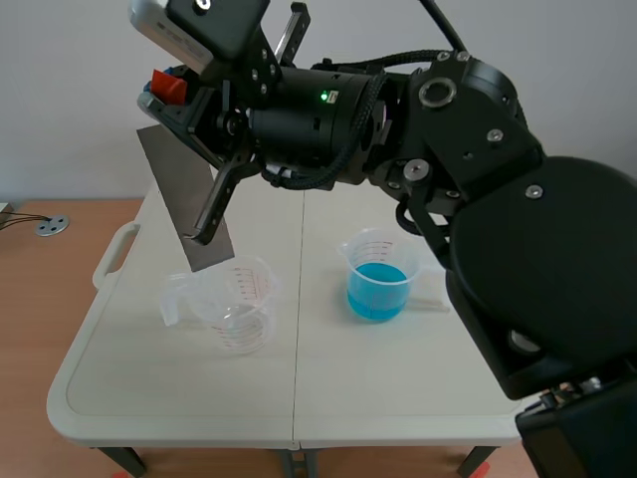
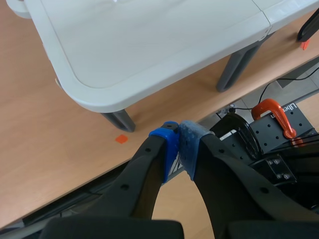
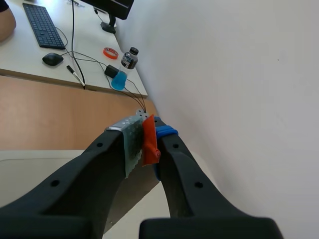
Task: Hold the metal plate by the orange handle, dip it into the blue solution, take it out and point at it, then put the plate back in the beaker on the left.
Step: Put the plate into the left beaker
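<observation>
My right arm comes in from the right and reaches high across to the left. Its gripper [image 1: 177, 92] is shut on the orange handle [image 1: 167, 86] of the metal plate [image 1: 184, 204]. The grey plate hangs tilted, its lower end just above the rim of the empty clear beaker [image 1: 237, 304] on the left. A beaker of blue solution [image 1: 378, 277] stands to the right of it. The right wrist view shows the orange handle [image 3: 149, 142] pressed between the pads of the right gripper [image 3: 147, 143]. My left gripper [image 2: 180, 149] is shut on nothing, off the table [image 2: 149, 50] near its corner.
The white table [image 1: 348, 388] has a carry handle [image 1: 114, 254] on its left edge. A grey disc with cables [image 1: 52, 226] lies on the wooden tabletop at the left. An orange clamp [image 2: 271, 112] sits on the black frame under the left gripper.
</observation>
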Tool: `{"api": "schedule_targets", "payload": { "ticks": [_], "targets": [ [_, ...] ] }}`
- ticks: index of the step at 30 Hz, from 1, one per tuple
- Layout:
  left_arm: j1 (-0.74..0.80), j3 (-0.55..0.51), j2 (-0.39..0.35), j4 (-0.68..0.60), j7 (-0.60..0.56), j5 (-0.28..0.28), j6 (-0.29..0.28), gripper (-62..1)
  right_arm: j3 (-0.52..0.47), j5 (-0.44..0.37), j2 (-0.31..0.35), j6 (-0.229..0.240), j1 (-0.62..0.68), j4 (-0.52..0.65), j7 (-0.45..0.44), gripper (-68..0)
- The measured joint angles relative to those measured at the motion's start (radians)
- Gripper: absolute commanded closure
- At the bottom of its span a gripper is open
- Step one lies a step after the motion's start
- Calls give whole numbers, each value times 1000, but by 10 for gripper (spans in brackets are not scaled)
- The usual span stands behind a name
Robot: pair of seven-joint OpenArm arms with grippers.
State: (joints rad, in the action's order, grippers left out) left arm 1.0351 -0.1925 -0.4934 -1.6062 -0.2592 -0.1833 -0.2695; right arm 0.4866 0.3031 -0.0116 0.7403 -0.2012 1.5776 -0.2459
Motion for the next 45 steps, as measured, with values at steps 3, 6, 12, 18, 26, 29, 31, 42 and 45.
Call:
{"api": "schedule_targets", "payload": {
  "ticks": [3, 6, 12, 18, 26, 29, 31, 42, 45],
  "targets": [
    [0, 0, 0, 0, 0, 0, 0, -15, 0, 0, 0, 0, 0, -22, -2, -13],
    [0, 0, 0, 0, 0, 0, 0, -15, 0, 7, 0, 0, 0, -48, -13, -13],
    [-2, 0, 0, 0, 0, 0, 0, -15, 0, 23, 0, -10, 0, -88, -40, -13],
    [-2, 0, 0, 0, 0, 0, 0, -15, 0, 23, 0, -11, 0, -116, -40, -13],
    [-2, 0, 0, 0, 0, 0, 0, -15, 0, 49, 0, -51, 0, -169, -46, -13],
    [-2, 0, 0, 0, 0, 0, 0, -15, 0, 52, 0, -64, 0, -199, -50, -13],
    [-2, 0, 0, 0, 0, 0, 0, -15, 0, 61, 0, -64, 0, -215, -59, -13],
    [-2, 0, 0, 0, 0, 0, 0, -15, 0, 68, 0, -91, 0, -288, -76, -13],
    [-2, 0, 0, 0, 0, 0, 0, -15, 0, 68, 0, -102, 0, -313, -95, -13]
  ]
}}
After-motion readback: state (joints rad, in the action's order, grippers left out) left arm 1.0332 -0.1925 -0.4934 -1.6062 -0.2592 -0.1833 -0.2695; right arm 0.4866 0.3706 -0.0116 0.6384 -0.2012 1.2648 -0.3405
